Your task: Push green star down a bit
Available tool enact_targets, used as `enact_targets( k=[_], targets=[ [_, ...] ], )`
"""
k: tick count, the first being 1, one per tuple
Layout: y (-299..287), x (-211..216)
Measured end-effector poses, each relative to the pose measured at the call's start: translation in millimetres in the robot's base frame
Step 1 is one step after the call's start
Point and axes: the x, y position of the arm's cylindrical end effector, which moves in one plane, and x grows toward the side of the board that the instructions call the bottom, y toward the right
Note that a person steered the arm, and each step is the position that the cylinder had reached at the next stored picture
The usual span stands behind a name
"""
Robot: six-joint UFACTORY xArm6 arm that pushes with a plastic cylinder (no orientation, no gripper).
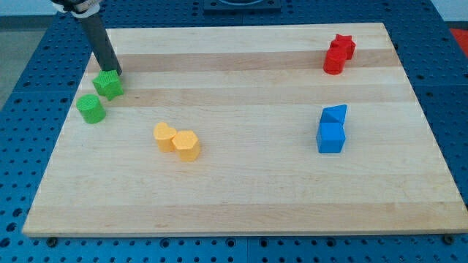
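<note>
The green star lies near the left edge of the wooden board, in the view's upper left. My tip is at the star's top edge, touching it or nearly so, and the dark rod slants up to the view's top left. A second green block, roughly round, sits just below and left of the star, a small gap apart.
Two yellow blocks touch each other left of the middle. A blue triangular block sits above a blue cube at the right. A red star and a red cylinder are at the top right.
</note>
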Motion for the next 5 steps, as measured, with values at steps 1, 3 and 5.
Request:
enact_targets(
  k=[1, 3, 5],
  targets=[
    [-7, 13],
    [-11, 18],
    [41, 17]
  ],
)
